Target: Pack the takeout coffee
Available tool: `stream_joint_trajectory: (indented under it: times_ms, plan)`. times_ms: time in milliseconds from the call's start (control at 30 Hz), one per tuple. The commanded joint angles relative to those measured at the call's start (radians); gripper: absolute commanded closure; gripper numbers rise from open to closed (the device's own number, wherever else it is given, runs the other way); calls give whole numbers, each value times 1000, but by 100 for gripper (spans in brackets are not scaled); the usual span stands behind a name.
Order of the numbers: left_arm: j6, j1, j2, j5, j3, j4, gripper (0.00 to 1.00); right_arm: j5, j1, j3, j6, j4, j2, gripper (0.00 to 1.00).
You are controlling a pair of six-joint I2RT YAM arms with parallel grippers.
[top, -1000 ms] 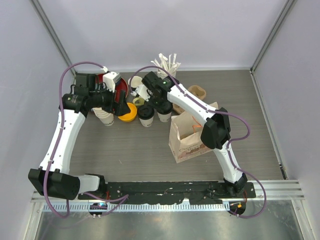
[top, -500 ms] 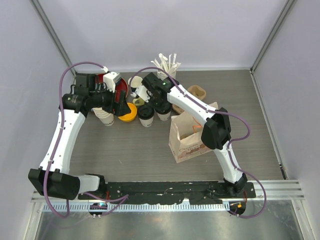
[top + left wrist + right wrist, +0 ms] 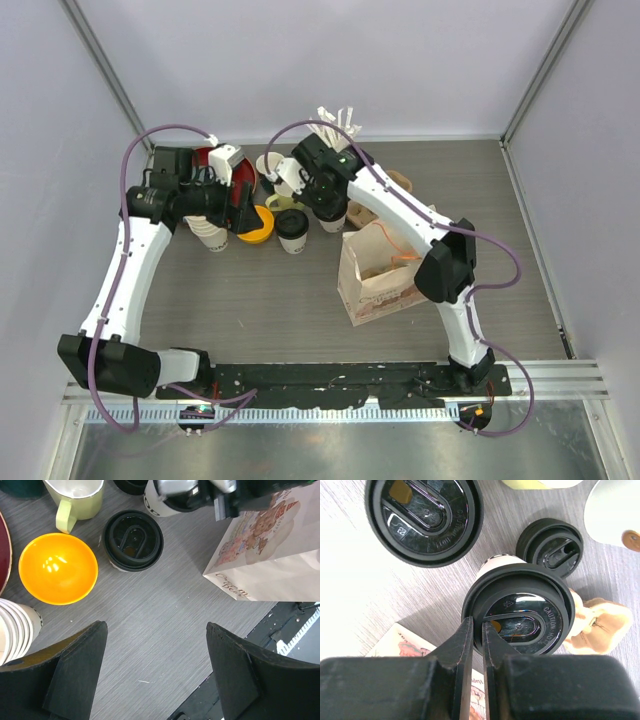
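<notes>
Two takeout coffee cups with black lids show. My right gripper (image 3: 476, 627) is shut on the lid rim of one cup (image 3: 520, 610), one finger outside the rim and one inside; the cup's white side tilts away beneath. In the top view this cup (image 3: 332, 220) is just behind the paper bag (image 3: 378, 270). The other lidded cup (image 3: 291, 228) stands on the table to its left, also in the left wrist view (image 3: 132, 541) and the right wrist view (image 3: 423, 515). My left gripper (image 3: 156, 630) hangs open above bare table, in front of that cup.
An orange bowl (image 3: 58, 568), a pale yellow mug (image 3: 77, 497) and a stack of lidless white cups (image 3: 12, 627) crowd the left. A loose small black lid (image 3: 550, 545) and a beige pulp holder (image 3: 600, 625) lie by the held cup. Straws (image 3: 335, 125) stand at the back.
My right gripper's jaws have come together on the cup's lid rim, and the right wrist has risen and shifted slightly back. The left arm has not moved.
</notes>
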Motion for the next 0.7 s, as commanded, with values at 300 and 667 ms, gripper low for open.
stream_joint_trajectory:
  times_ms: [300,667]
  plan:
    - [0,6,3,59,44,-18,20,-91,0,132,125,-16,-239,99]
    - [-29,-70,-1,57,49,-13,27,-43,-5,206,269,-42,-425,99]
